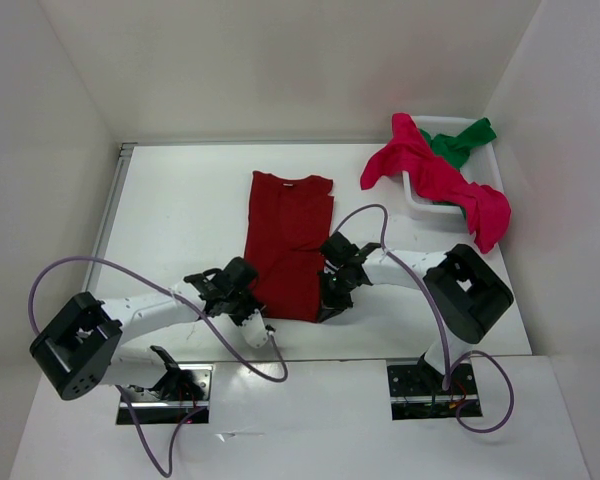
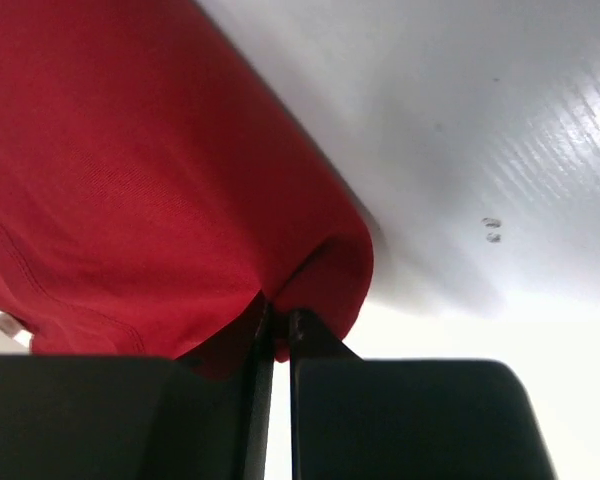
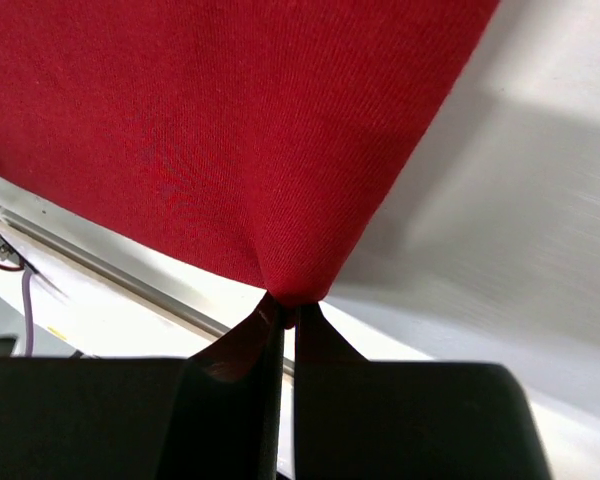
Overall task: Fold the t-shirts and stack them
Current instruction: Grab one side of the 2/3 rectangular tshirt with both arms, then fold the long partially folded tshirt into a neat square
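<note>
Status as I read it from the remote station.

The dark red t-shirt [image 1: 288,235] lies near the middle of the table [image 1: 180,220]. It is a narrow lengthwise strip, collar toward the far edge and hem toward the near edge.

The left gripper [image 1: 252,298] is at the hem's near-left corner. In the left wrist view its jaws are pressed almost together, with a pinch of the red cloth caught between them and the fabric bunching up from the tips.

The right gripper [image 1: 330,303] is at the hem's near-right corner. In the right wrist view its jaws are likewise closed to a sliver on a gathered point of the same cloth, which spreads away from the tips, resting on the surface there.

The crimson t-shirt [image 1: 442,182] is draped unfolded over the rim of the white basket [image 1: 416,204] near the far right corner, one end hanging over the basket's near right side. The green t-shirt [image 1: 462,140] is crumpled at the basket's far side, touching the crimson one.
</note>
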